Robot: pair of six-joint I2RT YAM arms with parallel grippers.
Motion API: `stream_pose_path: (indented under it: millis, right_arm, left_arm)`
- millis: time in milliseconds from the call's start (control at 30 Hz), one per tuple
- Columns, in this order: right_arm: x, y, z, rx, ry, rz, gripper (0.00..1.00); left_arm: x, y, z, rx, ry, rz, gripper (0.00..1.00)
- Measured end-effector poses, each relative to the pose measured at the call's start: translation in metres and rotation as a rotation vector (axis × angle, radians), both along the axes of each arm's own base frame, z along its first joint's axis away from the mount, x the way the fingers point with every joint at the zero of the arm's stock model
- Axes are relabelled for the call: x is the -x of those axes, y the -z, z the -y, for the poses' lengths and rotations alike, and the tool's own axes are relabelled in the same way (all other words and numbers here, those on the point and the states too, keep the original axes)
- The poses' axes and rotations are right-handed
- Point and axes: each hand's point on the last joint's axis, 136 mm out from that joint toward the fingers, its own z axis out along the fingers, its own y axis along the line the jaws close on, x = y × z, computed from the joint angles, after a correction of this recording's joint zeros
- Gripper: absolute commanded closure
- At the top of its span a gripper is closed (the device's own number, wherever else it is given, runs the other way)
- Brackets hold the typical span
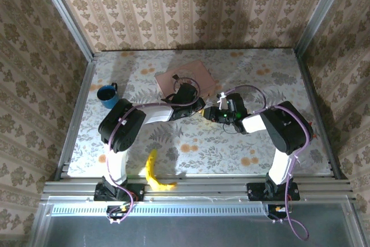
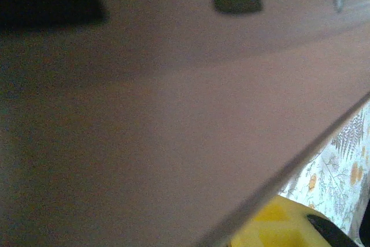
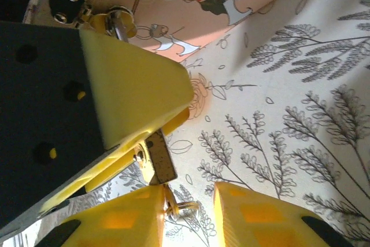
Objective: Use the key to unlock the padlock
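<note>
The tiny brass padlock (image 3: 157,158) hangs just above the flowered tablecloth, pinched between the yellow fingers (image 3: 136,93) of my left gripper (image 1: 199,109). From the padlock's lower end a key (image 3: 170,196) sticks out, with its wire ring (image 3: 184,207) dangling. My right gripper (image 3: 186,219) faces it from the right and stands open. The key and ring lie in its gap, close against the left finger (image 3: 113,222) and well apart from the other finger (image 3: 269,218). In the top view both grippers meet at mid-table, the right gripper (image 1: 213,113) tip to tip with the left.
The pink rectangular box (image 1: 185,76) lies just behind the grippers, and its cartoon-printed face (image 3: 191,10) and blurred side (image 2: 173,114) are very close. A blue cup (image 1: 107,95) stands at the left. A yellow banana (image 1: 154,172) lies near the front edge.
</note>
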Motion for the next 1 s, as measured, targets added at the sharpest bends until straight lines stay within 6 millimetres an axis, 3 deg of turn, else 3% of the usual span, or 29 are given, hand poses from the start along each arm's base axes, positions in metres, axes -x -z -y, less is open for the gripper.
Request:
stream_pose_path:
  millis: [500,800,1000]
  right_arm:
    - [0.001,-0.025,0.009,0.151,0.039,0.117,0.68]
    - [0.024,-0.002,0.004,0.369,-0.004,0.111,0.70]
    - [0.020,-0.009,-0.003,0.456,-0.008,0.151,0.69]
  left_arm:
    - [0.000,0.000,0.000,0.008,0.000,0.008,1.00]
    - [0.001,0.000,0.000,0.010,0.001,0.006,1.00]
    - [0.001,-0.001,0.000,0.016,-0.001,0.002,1.00]
